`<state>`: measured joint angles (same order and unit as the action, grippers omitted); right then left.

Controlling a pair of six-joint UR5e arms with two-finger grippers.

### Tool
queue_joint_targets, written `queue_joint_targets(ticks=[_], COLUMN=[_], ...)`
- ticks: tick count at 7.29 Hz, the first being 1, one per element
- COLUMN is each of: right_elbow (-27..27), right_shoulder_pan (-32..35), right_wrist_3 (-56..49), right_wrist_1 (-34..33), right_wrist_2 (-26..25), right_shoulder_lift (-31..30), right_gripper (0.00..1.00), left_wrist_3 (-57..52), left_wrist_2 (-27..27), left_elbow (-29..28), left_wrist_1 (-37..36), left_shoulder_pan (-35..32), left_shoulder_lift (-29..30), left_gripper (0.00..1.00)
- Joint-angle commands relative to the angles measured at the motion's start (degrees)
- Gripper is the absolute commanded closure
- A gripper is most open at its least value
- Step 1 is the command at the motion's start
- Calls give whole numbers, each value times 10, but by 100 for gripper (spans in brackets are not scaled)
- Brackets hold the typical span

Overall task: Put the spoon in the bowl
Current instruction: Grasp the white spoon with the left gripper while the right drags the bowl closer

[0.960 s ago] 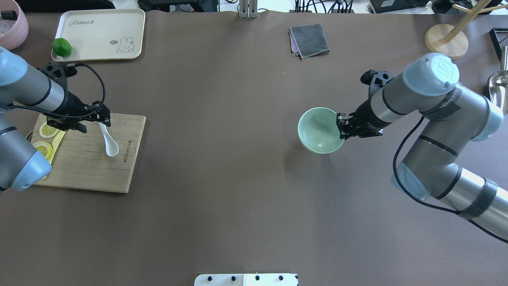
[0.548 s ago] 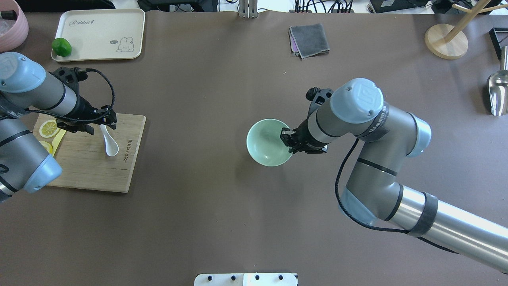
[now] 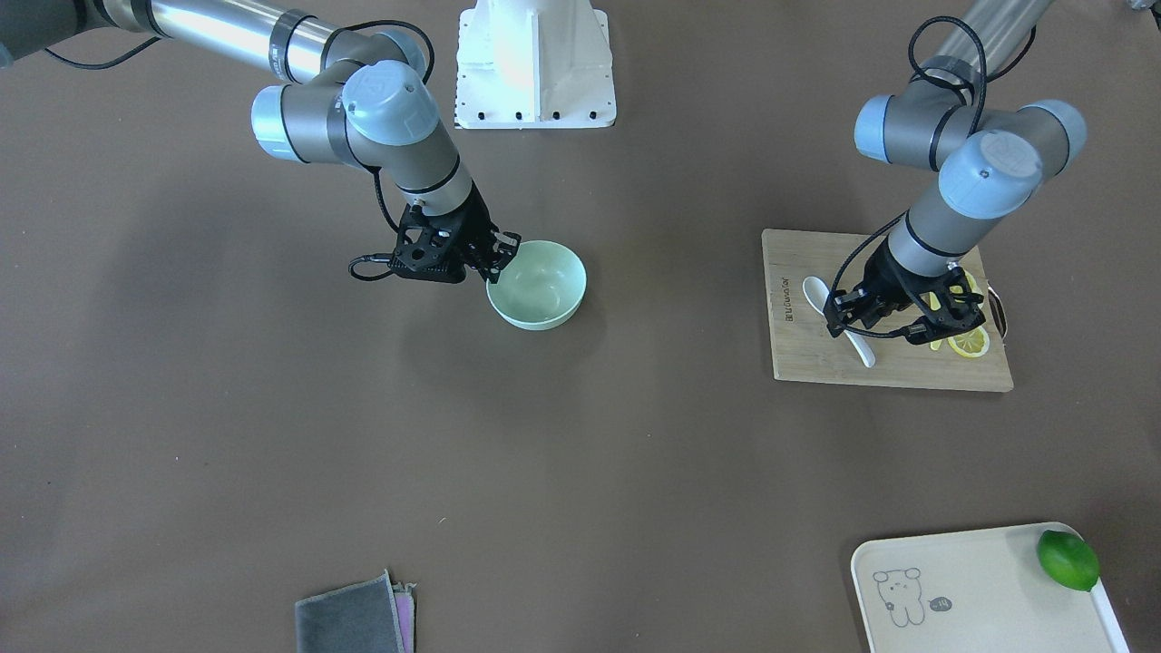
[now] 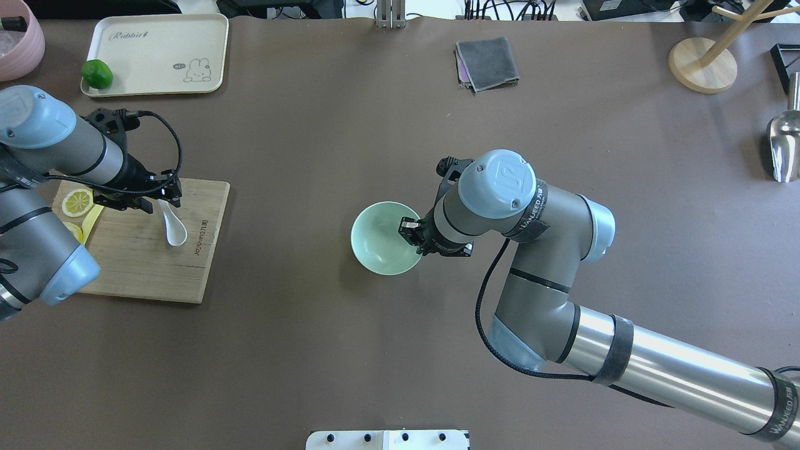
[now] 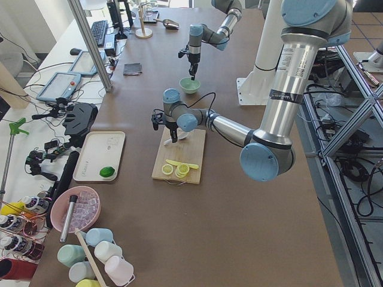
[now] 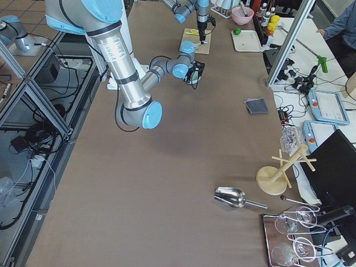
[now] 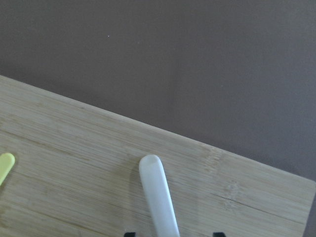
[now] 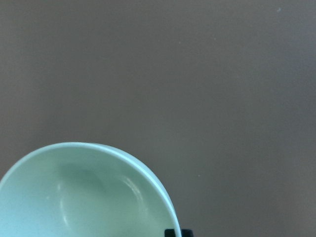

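Observation:
The white spoon [image 4: 175, 230] lies on the wooden cutting board [image 4: 144, 265] at the left, scoop toward the robot. My left gripper [image 4: 164, 199] is open and low over the spoon's handle; in the left wrist view the handle [image 7: 157, 192] lies between the two spread fingertips. The spoon also shows in the front-facing view [image 3: 815, 292]. The mint-green bowl [image 4: 377, 240] is empty and near the table's middle. My right gripper [image 4: 410, 237] is shut on the bowl's right rim. The bowl also shows in the front-facing view [image 3: 537, 288] and the right wrist view [image 8: 74, 197].
Lemon slices [image 4: 77, 202] and a thin yellow strip [image 4: 90, 220] lie on the board's left part. A cream tray [image 4: 162, 53] with a lime [image 4: 97, 74] stands at the back left. A folded grey cloth [image 4: 487, 62], a wooden stand [image 4: 703, 64] and a metal scoop [image 4: 784, 147] lie farther back and right.
My right arm has carried the bowl leftward, from the right half to near the table's middle. My left gripper has shifted slightly and stays over the spoon's handle.

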<state>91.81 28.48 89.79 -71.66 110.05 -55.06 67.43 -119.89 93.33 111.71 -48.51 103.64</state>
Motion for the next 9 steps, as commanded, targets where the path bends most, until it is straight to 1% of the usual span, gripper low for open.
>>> queue_joint_targets(ticks=[1, 2, 3, 5, 6, 7, 8, 9], right_elbow=[-3, -3, -3, -2, -2, -1, 6, 26], right_shoulder_pan=[-9, -12, -15, -17, -18, -17, -16, -3], right_wrist_3=[7, 7, 7, 7, 7, 9, 8, 7], right_wrist_1=[0, 0, 0, 0, 0, 0, -1, -5], right_wrist_2=[-8, -11, -13, -13, -13, -13, -15, -10], right_shoulder_lift=[7, 7, 7, 7, 12, 16, 17, 14], right_gripper=[100, 100, 100, 100, 100, 80, 1, 0], left_wrist_3=[2, 2, 2, 2, 2, 3, 4, 5], left_wrist_2=[1, 4, 4, 4, 4, 4, 3, -4], left_elbow=[-8, -11, -11, -11, -11, -10, -6, 3], left_wrist_1=[1, 10, 11, 11, 11, 11, 11, 7], left_shoulder_pan=[3, 3, 3, 3, 3, 3, 3, 3], left_shoulder_lift=[1, 1, 0, 0, 0, 1, 2, 19], left_gripper=[48, 53, 55, 81, 91, 100, 100, 100])
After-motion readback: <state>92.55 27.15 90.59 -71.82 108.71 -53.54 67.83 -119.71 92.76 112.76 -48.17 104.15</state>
